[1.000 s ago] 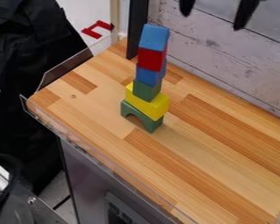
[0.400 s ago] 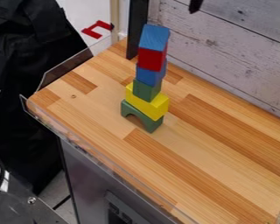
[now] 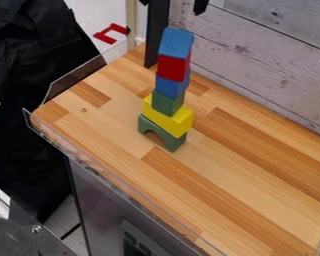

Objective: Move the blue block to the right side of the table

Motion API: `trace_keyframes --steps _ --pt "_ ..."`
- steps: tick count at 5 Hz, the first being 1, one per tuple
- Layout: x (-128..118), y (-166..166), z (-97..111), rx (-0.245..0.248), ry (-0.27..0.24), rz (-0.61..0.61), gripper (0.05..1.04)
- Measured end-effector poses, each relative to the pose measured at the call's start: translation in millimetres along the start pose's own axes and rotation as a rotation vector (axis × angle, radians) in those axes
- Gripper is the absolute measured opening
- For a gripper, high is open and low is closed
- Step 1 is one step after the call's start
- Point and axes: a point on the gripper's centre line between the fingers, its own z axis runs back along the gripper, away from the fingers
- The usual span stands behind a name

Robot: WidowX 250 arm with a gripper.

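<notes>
Red block, yellow block atop a green arch, black fabric, whitish plank wall.

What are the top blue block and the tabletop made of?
The top blue block looks like painted or stained wood, going by faint streaks on its upper face. The tabletop seems wood, perhaps sealed: joined light and dark strips with visible grain.

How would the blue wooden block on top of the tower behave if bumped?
The blue wooden block is probably stiff, judging by its solid, straight-edged shape. Its flat faces make rolling unlikely. A sideways bump might tip it off the red wooden block, since the tower is tall and narrow.
</notes>
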Motion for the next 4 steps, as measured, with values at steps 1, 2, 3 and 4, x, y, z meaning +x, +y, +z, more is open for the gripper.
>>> trace_keyframes --steps 1,2,3,4 --pt "-3.2 -3.6 -4.8 -0.008 0.020 -0.009 1.000" --pt "-4.6 -9.5 -9.1 -0.025 0.027 -0.027 1.000" --pt "-8.5 -13.1 -13.9 -0.036 0.043 -0.042 1.000" --pt "-11.0 -14.0 -17.6 -0.041 0.054 -0.048 1.000"
